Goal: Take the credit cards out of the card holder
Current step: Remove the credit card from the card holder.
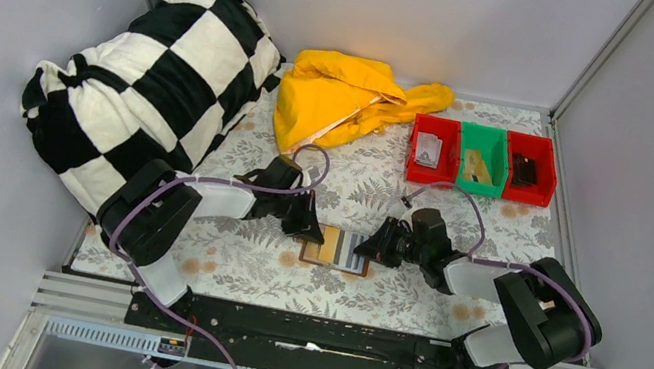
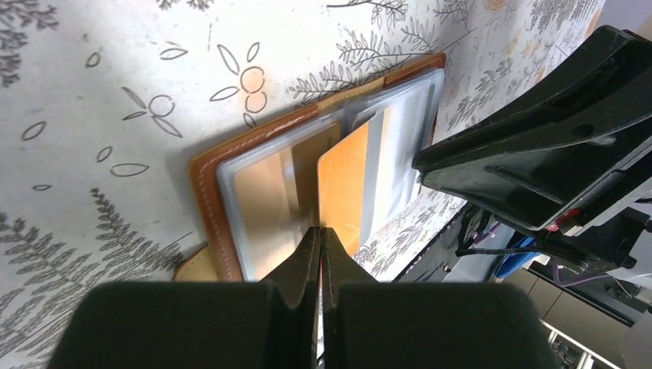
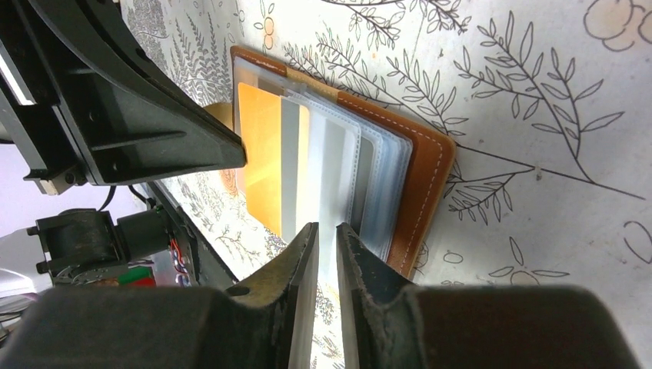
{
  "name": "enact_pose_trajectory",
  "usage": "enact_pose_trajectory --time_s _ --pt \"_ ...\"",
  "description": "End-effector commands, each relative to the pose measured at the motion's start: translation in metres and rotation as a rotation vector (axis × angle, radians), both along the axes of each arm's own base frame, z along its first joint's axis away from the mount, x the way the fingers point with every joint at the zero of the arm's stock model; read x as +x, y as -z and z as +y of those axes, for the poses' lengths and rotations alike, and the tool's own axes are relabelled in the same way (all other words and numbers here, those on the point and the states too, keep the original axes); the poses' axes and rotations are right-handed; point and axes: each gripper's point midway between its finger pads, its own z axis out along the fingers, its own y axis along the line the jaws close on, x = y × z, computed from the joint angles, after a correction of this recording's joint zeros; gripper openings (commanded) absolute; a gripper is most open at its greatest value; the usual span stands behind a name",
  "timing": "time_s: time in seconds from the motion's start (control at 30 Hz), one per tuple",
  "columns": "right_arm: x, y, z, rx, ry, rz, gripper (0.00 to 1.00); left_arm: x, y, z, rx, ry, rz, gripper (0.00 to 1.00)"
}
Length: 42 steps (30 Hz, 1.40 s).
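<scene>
**Where the gold card meets the left fingertips, the pull has its line**

Because the card holder (image 1: 351, 253) lies opened flat on the table (image 1: 238, 265), just below the middle of the top view with its long side running left to right, both arms converge on it from either side. One credit card (image 2: 344, 181), gold, shows in the holder's left half among the plastic pockets. In the left wrist view its long side runs up the frame, straight away from the fingertips, and its near short edge touches them. That puts the card dead ahead of the left gripper (image 2: 320, 240), the nearer of the two. A draw back along that same axis looks like what the coming move calls for.

The left gripper is closed tight, with its tips together at the card's near edge. Whether the thin edge is actually caught between them cannot be told.

The right gripper (image 3: 327, 234) comes in from the opposite side. Its jaws are almost together, and the edge of a clear sleeve (image 3: 338, 154) runs into the narrow gap, so it appears to pinch that leaf (probably anchoring the holder against the pull).

In the top view the left arm reaches in from the lower left with its elbow folded, its wrist pitched down and toward the right. The right arm mirrors it from the lower right.
</scene>
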Motion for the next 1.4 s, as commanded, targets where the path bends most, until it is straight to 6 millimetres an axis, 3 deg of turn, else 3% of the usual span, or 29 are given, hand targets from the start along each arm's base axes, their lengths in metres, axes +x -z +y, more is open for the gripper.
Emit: enact_pose_trajectory --time_s 0.0,0.2,0.3,0.57,0.83,1.07,1.23,1.37 --pt "-0.012 0.007 -0.008 -0.076 -0.02 0.046 0.23 0.001 -0.015 0.003 -0.024 0.037 -0.047 0.0" --pt "0.009 -0.035 0.003 -0.065 -0.056 -0.055 0.26 -0.002 -0.011 0.005 -0.025 0.043 -0.035 0.0" --pt "0.013 -0.045 0.008 -0.049 -0.062 -0.074 0.27 -0.002 -0.012 0.004 -0.029 0.046 -0.037 0.0" --pt "0.002 -0.028 0.031 0.008 -0.123 -0.011 0.27 0.0 -0.017 0.003 -0.039 0.056 -0.048 0.0" --pt "-0.007 0.002 0.031 -0.018 -0.131 0.05 0.26 -0.002 -0.022 -0.002 -0.082 0.067 -0.041 0.0" --pt "-0.011 0.009 0.031 -0.013 -0.126 0.07 0.26 -0.002 -0.024 -0.008 -0.124 0.063 -0.029 0.29" --pt "-0.011 0.008 0.033 -0.004 -0.13 0.07 0.25 -0.003 -0.019 -0.008 -0.123 0.063 -0.015 0.33" --pt "-0.011 0.008 0.032 -0.007 -0.134 0.069 0.25 -0.003 -0.017 -0.009 -0.123 0.061 -0.01 0.28"
